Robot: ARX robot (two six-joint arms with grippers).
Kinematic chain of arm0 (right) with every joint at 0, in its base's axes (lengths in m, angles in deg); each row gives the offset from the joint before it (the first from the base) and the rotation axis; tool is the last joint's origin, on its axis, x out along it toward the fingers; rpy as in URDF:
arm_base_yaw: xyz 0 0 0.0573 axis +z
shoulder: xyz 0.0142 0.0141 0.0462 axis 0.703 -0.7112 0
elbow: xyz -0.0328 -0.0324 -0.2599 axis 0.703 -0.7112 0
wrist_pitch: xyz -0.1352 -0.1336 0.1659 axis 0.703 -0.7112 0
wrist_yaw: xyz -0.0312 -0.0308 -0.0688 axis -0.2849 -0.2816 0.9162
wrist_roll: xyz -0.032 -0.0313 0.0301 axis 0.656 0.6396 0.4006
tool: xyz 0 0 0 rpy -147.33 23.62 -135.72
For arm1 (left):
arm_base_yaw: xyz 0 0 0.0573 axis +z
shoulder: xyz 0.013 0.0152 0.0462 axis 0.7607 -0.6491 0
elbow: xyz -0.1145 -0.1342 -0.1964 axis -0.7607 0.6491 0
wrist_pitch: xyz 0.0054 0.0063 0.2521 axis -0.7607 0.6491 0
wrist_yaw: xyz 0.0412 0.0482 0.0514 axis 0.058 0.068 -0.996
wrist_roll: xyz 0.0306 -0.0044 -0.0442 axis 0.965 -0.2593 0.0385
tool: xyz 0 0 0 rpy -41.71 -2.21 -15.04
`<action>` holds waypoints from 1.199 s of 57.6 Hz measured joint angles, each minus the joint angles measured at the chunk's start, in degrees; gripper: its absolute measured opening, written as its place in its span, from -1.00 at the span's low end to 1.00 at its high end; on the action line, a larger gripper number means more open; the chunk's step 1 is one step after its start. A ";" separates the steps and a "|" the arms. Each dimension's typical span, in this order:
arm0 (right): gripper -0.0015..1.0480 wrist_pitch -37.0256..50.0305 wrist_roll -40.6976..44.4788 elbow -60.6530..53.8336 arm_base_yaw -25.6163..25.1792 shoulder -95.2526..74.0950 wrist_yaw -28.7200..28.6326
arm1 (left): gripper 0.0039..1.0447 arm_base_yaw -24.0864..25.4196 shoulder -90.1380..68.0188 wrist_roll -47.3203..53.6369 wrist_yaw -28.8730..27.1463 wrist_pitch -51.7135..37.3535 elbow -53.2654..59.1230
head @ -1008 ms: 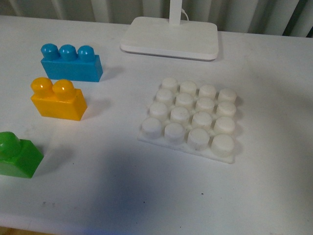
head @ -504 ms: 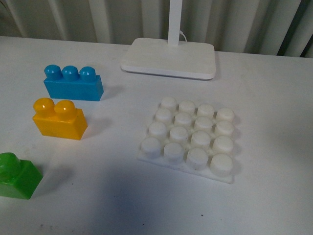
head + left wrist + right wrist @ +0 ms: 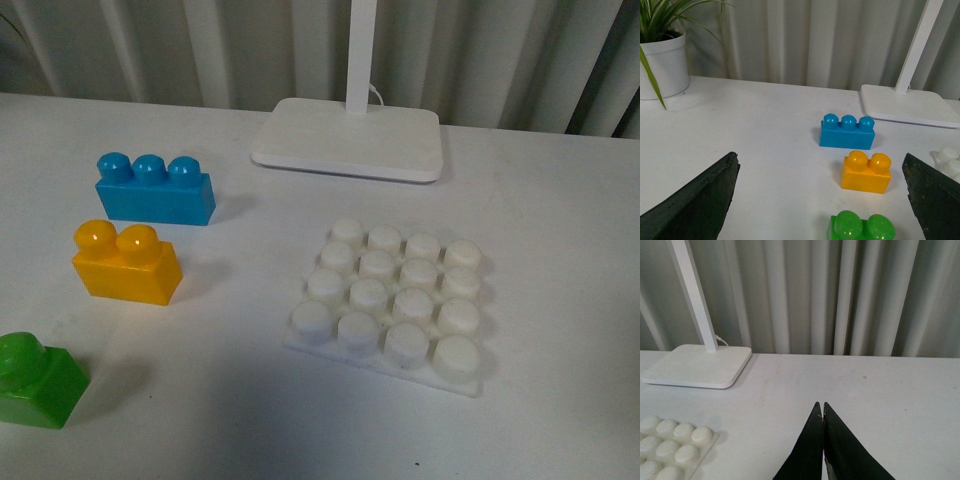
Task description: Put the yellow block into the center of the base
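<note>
My left pincer (image 3: 819, 162) gapes wide, right pincer (image 3: 822, 410) sits pressed together, and the yellow block (image 3: 127, 263) looks light, stiff, slick, so I'd squeeze its flat sides.

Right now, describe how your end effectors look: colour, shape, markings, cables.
The left end effector has two matte black, rough-textured fingers, broad and wedge-shaped. The right end effector has the same dark fingers, tapering to thin tips. No markings, cables or sleeves show, and the front view shows neither arm.
</note>
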 joint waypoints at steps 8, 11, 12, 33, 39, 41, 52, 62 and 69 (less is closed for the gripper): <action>-0.98 -1.27 0.00 -1.53 0.00 2.71 -0.02 | 0.88 0.00 0.00 0.00 -0.02 0.00 0.00; -0.98 -1.77 0.02 -1.97 0.00 3.76 0.00 | 0.88 0.00 0.00 0.02 -0.02 0.00 0.02; -0.98 -1.97 0.02 -2.12 0.00 4.11 -0.02 | 0.88 0.00 0.00 0.02 -0.02 0.00 0.00; -0.98 -4.63 0.02 -5.46 0.00 10.43 -0.02 | 0.88 0.00 0.00 0.02 -0.02 0.00 0.00; -0.98 -10.86 0.02 -5.44 0.00 15.47 -0.02 | 0.88 0.00 0.00 0.02 0.00 0.00 0.00; -0.98 -14.49 0.04 -5.44 0.00 18.45 -0.04 | 0.88 0.00 0.00 0.00 -0.02 0.00 0.00; -0.98 -15.50 0.07 -5.44 0.00 21.14 -0.04 | 0.88 0.00 0.00 0.00 -0.02 0.00 0.00; -0.87 -15.52 0.13 -5.44 0.00 21.18 -0.04 | 0.88 0.00 0.00 0.02 -0.02 0.00 0.00; -0.30 -15.52 0.13 -5.44 0.00 21.18 -0.04 | 0.88 0.00 0.00 0.00 -0.02 0.00 0.00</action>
